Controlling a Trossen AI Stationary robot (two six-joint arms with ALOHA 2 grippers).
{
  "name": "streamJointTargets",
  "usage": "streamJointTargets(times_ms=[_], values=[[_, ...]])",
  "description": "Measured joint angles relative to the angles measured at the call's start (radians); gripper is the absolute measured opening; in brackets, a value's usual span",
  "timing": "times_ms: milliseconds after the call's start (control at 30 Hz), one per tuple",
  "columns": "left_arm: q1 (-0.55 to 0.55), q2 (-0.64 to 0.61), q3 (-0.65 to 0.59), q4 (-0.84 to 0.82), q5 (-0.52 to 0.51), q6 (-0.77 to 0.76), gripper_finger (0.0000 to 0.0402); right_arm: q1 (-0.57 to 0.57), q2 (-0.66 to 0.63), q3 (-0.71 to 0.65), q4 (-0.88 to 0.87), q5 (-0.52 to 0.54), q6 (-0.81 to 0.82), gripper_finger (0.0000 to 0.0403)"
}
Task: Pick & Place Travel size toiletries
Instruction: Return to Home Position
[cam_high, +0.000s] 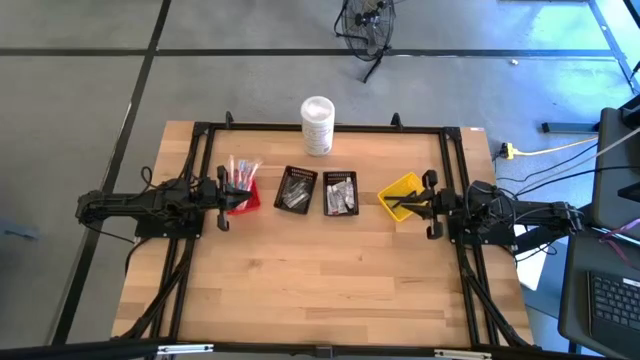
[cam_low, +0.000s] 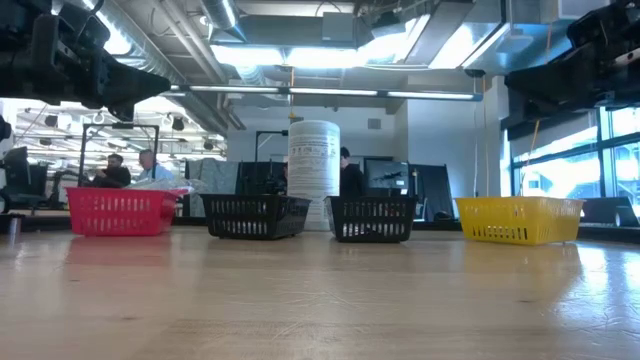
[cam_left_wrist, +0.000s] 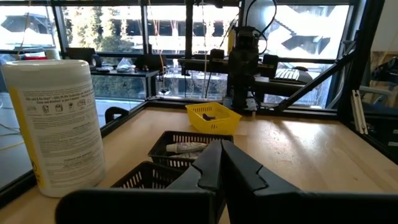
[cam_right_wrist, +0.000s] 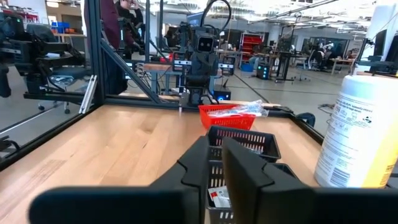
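**Operator:** Stock check. What is done?

**Clerk:**
- Bench (cam_high: 320, 280): you have no toiletry loose on its boards in the high view.
- Canister (cam_low: 314, 160): upright behind the bins, no part of your job.
- Bins: four in a row, namely the red bin (cam_low: 117, 212), left black bin (cam_low: 255, 217), right black bin (cam_low: 372, 219) and yellow bin (cam_low: 518, 220). Each carries stock.
- Left hand (cam_left_wrist: 220, 144): beside the red bin, fingers pressed together, pinching nothing.
- Right hand (cam_right_wrist: 216, 140): beside the yellow bin, slightly open and empty.
- Toothbrushes (cam_high: 240, 172): standing out of the red bin.
- White tube (cam_left_wrist: 183, 148): lying in the right black bin.
- Judgement: your sorting looks complete. Only parking the arms seems left.

**Operator:** What can't I count?

**Clerk:**
- Black bins' contents: pale pieces, too small for you to name from above.
- Yellow bin: one dark item (cam_left_wrist: 208, 116), kind unclear.
- Low view: the bin walls hide almost everything inside from you, and both arms are cut off at its upper corners.
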Motion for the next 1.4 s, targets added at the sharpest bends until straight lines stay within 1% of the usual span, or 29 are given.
streamJointTargets(times_ms=[533, 1400], values=[[0.0, 0.001, 0.0, 0.0, 0.0, 0.0, 0.0006, 0.0, 0.0, 0.0, 0.0, -0.002, 0.0, 0.0078], [0.0, 0.001, 0.0, 0.0, 0.0, 0.0, 0.0006, 0.0, 0.0, 0.0, 0.0, -0.002, -0.001, 0.011]])
